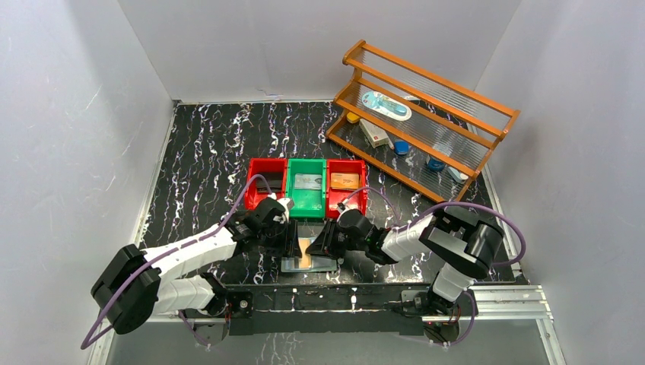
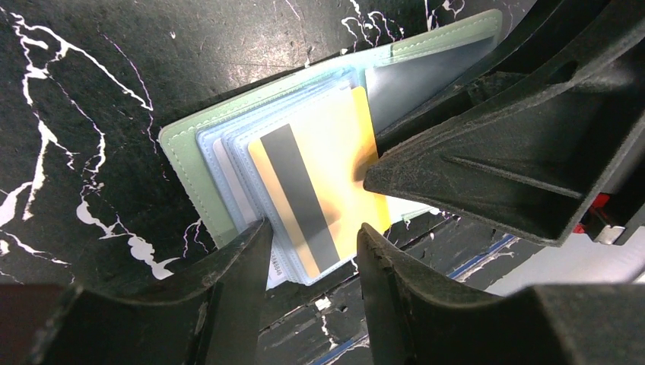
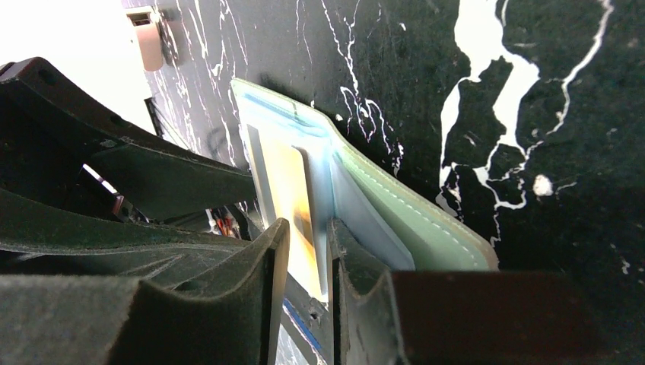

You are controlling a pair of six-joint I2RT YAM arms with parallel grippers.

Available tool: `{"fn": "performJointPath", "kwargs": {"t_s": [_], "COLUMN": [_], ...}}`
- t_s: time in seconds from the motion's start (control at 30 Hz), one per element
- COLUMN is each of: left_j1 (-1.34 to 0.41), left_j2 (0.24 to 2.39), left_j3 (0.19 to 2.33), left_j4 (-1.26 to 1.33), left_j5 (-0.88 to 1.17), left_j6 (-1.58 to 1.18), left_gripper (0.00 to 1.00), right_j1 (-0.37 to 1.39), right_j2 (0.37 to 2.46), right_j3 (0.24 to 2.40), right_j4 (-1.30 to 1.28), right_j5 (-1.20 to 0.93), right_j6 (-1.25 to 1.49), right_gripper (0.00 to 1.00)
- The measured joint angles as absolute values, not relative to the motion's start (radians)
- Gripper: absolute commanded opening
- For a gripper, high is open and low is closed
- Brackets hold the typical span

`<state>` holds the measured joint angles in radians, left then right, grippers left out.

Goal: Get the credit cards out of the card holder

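Everything sits on a black marble-look tabletop (image 1: 205,152), and I'll use the green plastic bin (image 1: 308,204) in the middle as my reference. The biggest item is a slanted wooden rack with clear ribbed shelves (image 1: 433,78), behind the green bin and off to its right. Two red plastic bins (image 1: 266,162) touch the green bin, one on each side. A silvery grey card (image 1: 308,181) lies in the green bin, with a tan card (image 1: 344,181) in the red one on its right and a dark card (image 1: 271,183) in the red one on its left.

The sage-green soft folding card holder (image 2: 182,160) lies open and flat just in front of the green bin, on the arms' side. Its pale blue clear sleeves (image 2: 217,148) are fanned out. A yellow-gold card with a dark stripe (image 2: 327,160) is on top, one edge poking out of its sleeve.

Left gripper (image 2: 313,232): fingers spread, tips down at the sleeves' near edge on either side of the stripe. I can't tell how hard it's pressing. Right gripper (image 3: 309,224): fingers nearly together, pinching the poking-out edge of the yellow-gold card.
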<state>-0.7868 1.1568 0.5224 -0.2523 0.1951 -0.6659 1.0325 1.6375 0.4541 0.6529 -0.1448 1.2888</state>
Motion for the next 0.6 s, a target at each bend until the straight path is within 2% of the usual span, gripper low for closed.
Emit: {"fn": "performJointPath", "kwargs": {"t_s": [0.6], "left_j1": [-0.786], "left_j2": [1.15], "left_j3": [0.505], "left_j4": [-0.236], "left_j5": [0.212], "left_j6": [-0.707], "left_gripper": [0.38], "right_j1": [1.04], "right_j2": [1.65], "right_j3": [0.418], "right_j4": [0.723], "right_j5": [-0.155], "right_j6": [1.321], "right_gripper": [0.29]}}
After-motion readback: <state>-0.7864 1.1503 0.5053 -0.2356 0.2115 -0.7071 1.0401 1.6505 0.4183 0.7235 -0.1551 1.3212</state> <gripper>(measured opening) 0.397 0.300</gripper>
